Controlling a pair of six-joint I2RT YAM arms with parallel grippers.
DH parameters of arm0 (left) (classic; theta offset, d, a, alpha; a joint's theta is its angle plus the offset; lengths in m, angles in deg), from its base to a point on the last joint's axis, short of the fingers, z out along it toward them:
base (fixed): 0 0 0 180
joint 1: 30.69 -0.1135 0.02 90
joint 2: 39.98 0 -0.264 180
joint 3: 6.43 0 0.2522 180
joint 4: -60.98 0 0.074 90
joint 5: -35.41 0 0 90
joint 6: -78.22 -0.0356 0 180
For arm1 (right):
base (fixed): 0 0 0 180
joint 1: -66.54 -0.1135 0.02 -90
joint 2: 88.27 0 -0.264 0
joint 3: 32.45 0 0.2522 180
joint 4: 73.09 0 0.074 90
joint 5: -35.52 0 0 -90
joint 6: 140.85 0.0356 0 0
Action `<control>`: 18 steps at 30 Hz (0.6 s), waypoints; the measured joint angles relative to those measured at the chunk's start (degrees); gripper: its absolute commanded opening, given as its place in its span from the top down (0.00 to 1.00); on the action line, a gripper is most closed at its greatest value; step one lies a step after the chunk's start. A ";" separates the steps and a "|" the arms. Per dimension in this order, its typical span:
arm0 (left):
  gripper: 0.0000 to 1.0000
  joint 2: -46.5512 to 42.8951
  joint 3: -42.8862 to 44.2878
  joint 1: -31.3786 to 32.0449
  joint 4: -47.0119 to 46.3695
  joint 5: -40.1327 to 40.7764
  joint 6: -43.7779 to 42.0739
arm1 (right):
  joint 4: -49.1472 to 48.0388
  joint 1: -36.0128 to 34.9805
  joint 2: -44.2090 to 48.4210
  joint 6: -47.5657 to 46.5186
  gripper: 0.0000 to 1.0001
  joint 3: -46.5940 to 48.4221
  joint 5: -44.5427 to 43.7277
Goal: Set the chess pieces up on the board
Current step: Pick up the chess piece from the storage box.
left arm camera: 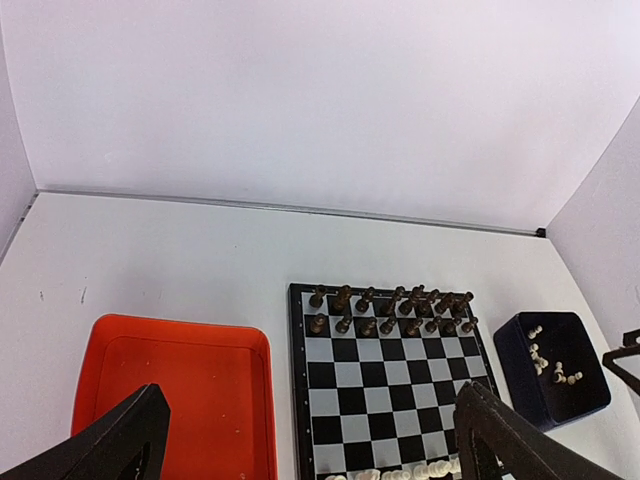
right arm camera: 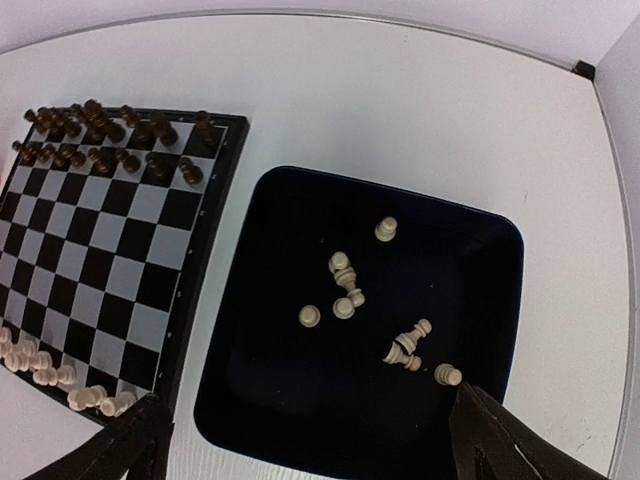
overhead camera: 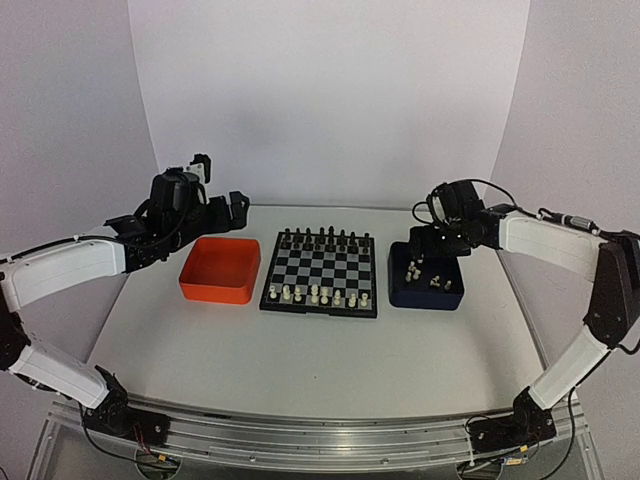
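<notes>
Right gripper [right arm camera: 310,395] gapes wide over the dark blue tray [right arm camera: 480,240], so I'd centre on the lone chess piece [right arm camera: 386,229]; left gripper [left arm camera: 310,390] gapes too.

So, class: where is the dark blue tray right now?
In the top view the dark blue tray sits just right of the board, under the right gripper, with loose cream pieces inside.

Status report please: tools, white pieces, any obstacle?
Left tool open by orange tray. Right tool open above blue tray. One row of white pieces on board, rest loose in blue tray. No obstacle seen.
</notes>
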 measured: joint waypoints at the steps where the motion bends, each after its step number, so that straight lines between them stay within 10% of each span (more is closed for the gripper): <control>1: 0.00 0.07 -0.10 -0.02 -0.14 0.11 -0.44 | 0.73 1.18 -1.49 1.21 0.07 1.04 0.43; 18: 0.00 8.60 5.07 -1.62 -1.40 -4.94 -1.95 | 5.97 6.54 -24.97 9.15 0.40 18.45 1.51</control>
